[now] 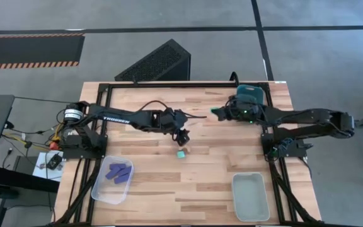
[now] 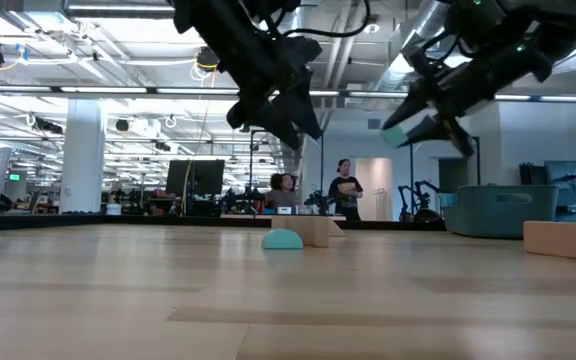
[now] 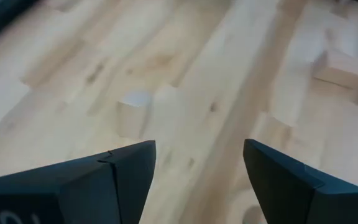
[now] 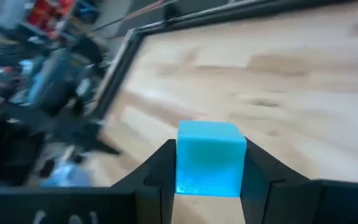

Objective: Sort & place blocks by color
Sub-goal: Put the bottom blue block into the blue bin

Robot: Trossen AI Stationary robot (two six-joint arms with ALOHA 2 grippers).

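Two grippers hang over the wooden table point(image 1: 169, 183). The right gripper point(image 4: 209, 163) is lifted clear of the tabletop near the far right side, and its jaws are clamped on a light teal cube point(image 4: 208, 158) that sits squarely between the two fingers, touching both. In the low view the same cube shows as a small teal patch at the tips of that raised gripper. The left gripper point(image 3: 199, 168) hovers above the middle of the table with its jaws spread wide and nothing between them; a tan wooden block point(image 3: 133, 114) lies on the boards ahead of its fingers, apart from them, and a second tan piece point(image 3: 344, 68) lies farther off to one side. Just beside the left gripper in the high view, another teal block point(image 1: 181, 153) rests on the table, and in the low view it lies close to a tan block. A clear bin point(image 1: 113, 179) at the near left holds several dark blue-purple bars point(image 1: 119, 173), lying loosely together. A pale teal bin point(image 1: 250, 197) stands at the near right; I cannot tell whether anything is in it. A darker teal bin point(image 1: 248, 93) stands at the far right edge, partly hidden by the right arm, its contents not visible.
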